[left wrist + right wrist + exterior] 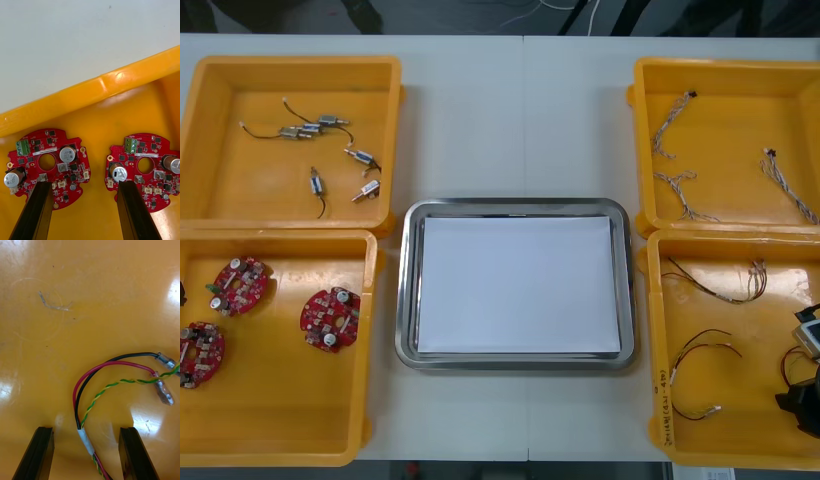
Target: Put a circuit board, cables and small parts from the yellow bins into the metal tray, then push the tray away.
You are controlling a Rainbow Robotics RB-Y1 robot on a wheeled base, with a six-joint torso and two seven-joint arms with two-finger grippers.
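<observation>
At the near right bin's (770,330) outer edge, our right jaws stand open astride a cable (85,438); our left jaws, open, overhang two circuit boards (37,146) by a bin wall (93,88).

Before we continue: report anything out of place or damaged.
Nothing spilled or askew; the metal tray sits square between the yellow bins. Only a small pale scrap on the bin floor beyond the right gripper looks stray.

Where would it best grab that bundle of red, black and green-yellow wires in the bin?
Grip the cable at its white taped band, where the wires are bunched into one strand lying flat on the yellow bin floor. Come straight down: the open right gripper has a finger on either side of it.
</observation>
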